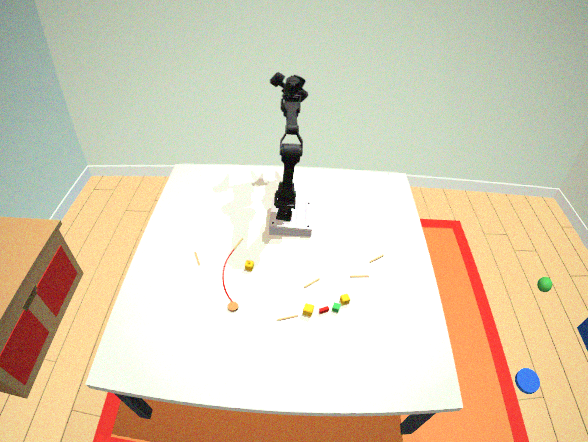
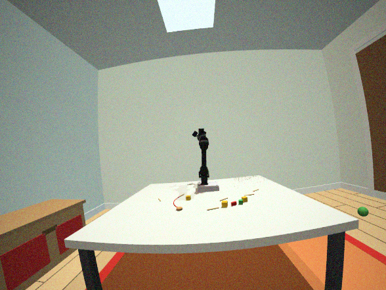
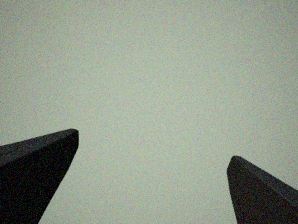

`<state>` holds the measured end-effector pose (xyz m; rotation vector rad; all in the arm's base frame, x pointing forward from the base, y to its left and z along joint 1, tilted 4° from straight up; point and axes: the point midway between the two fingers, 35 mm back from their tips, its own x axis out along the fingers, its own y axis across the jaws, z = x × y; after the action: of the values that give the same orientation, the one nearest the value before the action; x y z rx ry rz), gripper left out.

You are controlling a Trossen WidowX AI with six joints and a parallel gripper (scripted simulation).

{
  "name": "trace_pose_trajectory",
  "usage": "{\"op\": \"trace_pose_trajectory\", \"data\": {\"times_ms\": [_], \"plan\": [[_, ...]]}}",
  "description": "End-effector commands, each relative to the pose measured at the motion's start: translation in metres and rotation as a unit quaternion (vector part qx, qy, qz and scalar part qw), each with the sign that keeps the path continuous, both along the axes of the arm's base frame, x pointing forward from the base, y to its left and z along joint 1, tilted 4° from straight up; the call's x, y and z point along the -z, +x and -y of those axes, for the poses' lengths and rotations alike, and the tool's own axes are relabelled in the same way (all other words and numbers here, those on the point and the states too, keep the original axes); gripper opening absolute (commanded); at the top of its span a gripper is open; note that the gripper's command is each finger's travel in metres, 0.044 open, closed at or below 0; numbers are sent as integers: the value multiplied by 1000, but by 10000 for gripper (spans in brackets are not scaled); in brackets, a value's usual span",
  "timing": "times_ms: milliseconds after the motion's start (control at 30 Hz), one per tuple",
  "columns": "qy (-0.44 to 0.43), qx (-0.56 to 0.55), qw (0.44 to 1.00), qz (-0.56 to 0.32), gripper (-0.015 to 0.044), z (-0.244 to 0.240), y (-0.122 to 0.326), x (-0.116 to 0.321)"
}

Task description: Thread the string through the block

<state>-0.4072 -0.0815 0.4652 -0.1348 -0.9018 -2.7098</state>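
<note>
The thin wooden stick (image 1: 240, 243) (image 2: 181, 195) lies on the table at the end of the red string (image 1: 223, 275) (image 2: 174, 203). The string curves in an arc to the round wooden button (image 1: 233, 306) (image 2: 179, 208). A small yellow block (image 1: 249, 266) (image 2: 188, 197) with a dark mark on top stands right of the string, apart from it; its hole is too small to make out clearly. The string passes outside this block. My gripper (image 3: 156, 152) is open and empty, its two fingers wide apart. It is raised high above the robot's base, far from all the objects.
Loose sticks lie at the left (image 1: 197, 258), in the middle (image 1: 311, 283), at the right (image 1: 359, 276) (image 1: 376, 258) and in front (image 1: 287, 318). Two yellow blocks (image 1: 308, 310) (image 1: 345, 299), a red piece (image 1: 324, 310) and a green cube (image 1: 336, 307) stand right of centre.
</note>
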Motion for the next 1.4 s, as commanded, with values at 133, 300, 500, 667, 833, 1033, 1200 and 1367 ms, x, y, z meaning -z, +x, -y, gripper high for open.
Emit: {"op": "trace_pose_trajectory", "data": {"times_ms": [133,300,500,667,833,1033,1200,1367], "plan": [[15,-32,999,6,440,20,11,4],[97,-112,988,33,440,90,27,36],[211,-217,952,43,440,175,63,80],[309,-310,899,29,440,239,114,117],[402,-399,824,-2,440,290,178,157],[500,-497,707,-62,440,330,267,203],[565,-566,585,-131,440,342,350,241],[610,-619,447,-213,440,334,432,277]]}}
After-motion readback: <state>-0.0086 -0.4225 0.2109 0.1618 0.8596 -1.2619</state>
